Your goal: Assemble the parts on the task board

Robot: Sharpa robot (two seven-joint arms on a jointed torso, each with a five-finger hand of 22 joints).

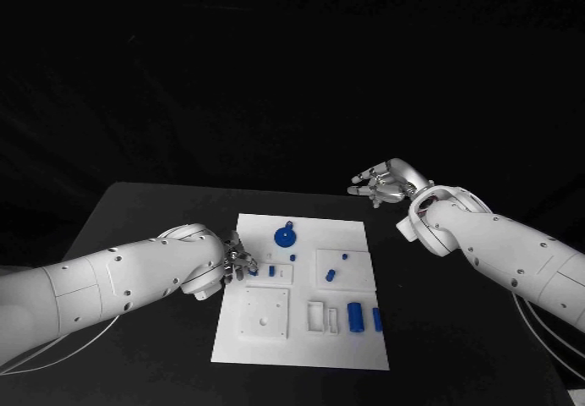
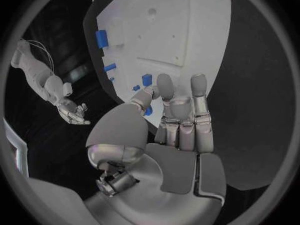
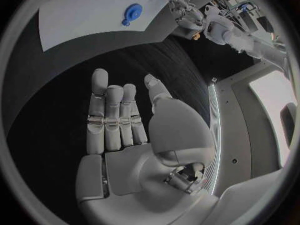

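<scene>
The white task board (image 1: 305, 338) lies mid-table with several blue parts on it. A round blue part (image 1: 284, 236) sits near its far edge, and two long blue parts (image 1: 356, 315) lie at the near right. My left hand (image 1: 239, 263) hovers at the board's left edge, beside a small blue part (image 1: 270, 271). Its fingers (image 2: 181, 110) are curled and nearly closed. A bit of blue (image 2: 148, 111) shows behind the thumb. My right hand (image 1: 383, 183) is off the board over the black table at the far right, fingers (image 3: 115, 115) spread and empty.
The black table (image 1: 146, 211) surrounds the board on all sides. A square white insert (image 1: 266, 314) and a slotted one (image 1: 323, 318) sit in the board's near half. In the right wrist view the board (image 3: 87, 15), the round part (image 3: 132, 11) and my left hand (image 3: 182, 11) appear.
</scene>
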